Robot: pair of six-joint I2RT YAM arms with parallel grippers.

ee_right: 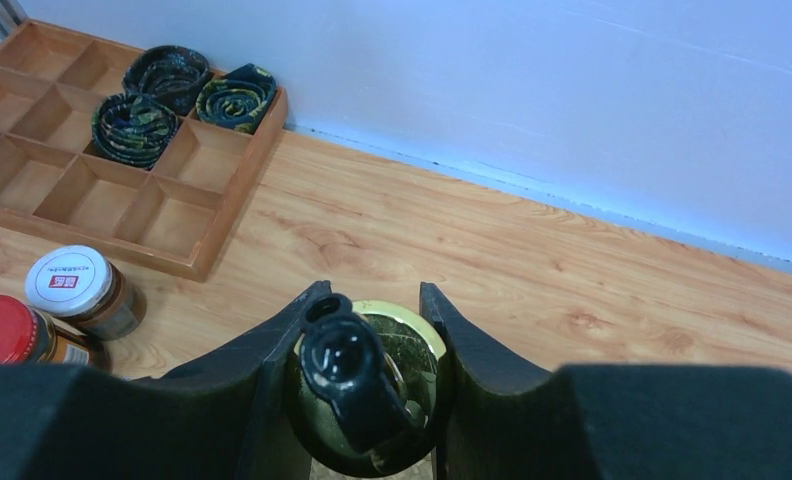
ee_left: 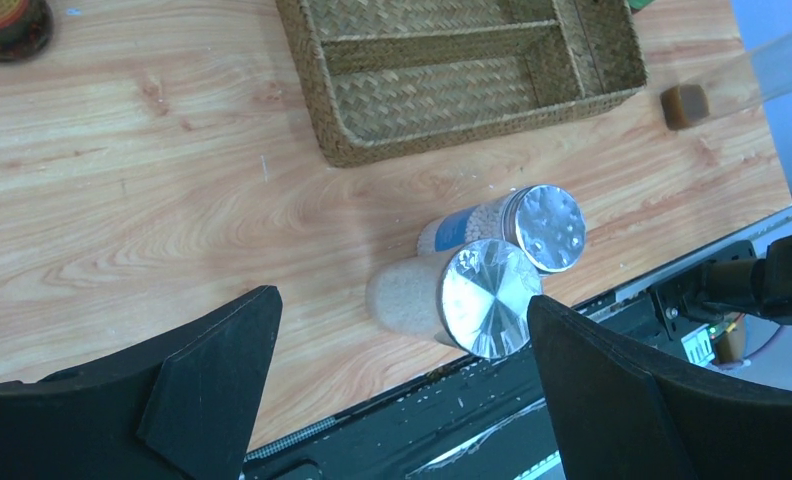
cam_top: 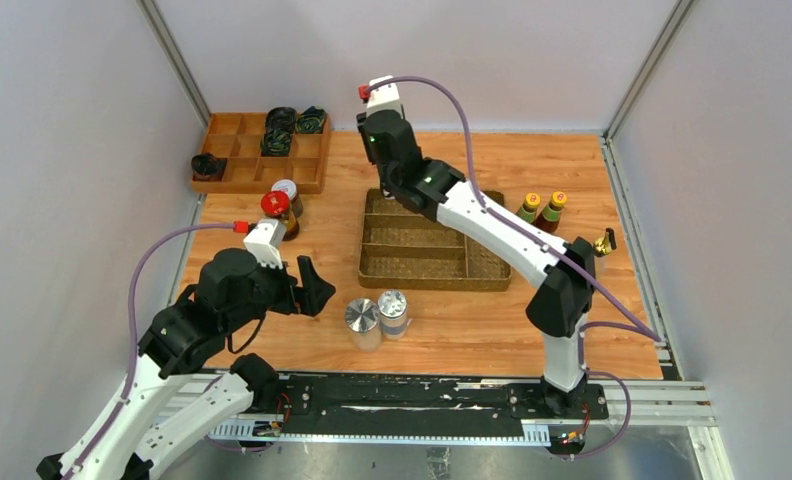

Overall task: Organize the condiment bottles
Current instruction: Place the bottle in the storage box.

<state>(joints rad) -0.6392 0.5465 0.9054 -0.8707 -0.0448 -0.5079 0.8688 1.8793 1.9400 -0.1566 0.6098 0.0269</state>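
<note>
My right gripper [ee_right: 372, 300] is shut on a gold-spouted bottle [ee_right: 402, 345] with a black spout tip, seen from above; in the top view it [cam_top: 387, 190] is at the far end of the wicker tray [cam_top: 432, 270]. My left gripper [cam_top: 312, 285] is open and empty, left of two silver-lidded shakers [cam_top: 361, 318] [cam_top: 393, 308]; they stand between and beyond its jaws in the left wrist view [ee_left: 487, 298] [ee_left: 550, 226]. The red-lidded jar [cam_top: 276, 204] and white-lidded jar [cam_top: 285, 188] stand at the left. Two yellow-capped sauce bottles [cam_top: 530, 206] [cam_top: 554, 205] and another gold-spouted bottle [cam_top: 603, 243] stand at the right.
A wooden compartment tray [cam_top: 262, 160] with dark cloth bundles [cam_top: 292, 120] sits at the back left. The black mounting rail [cam_top: 422, 395] runs along the near table edge. Grey walls enclose the table on three sides.
</note>
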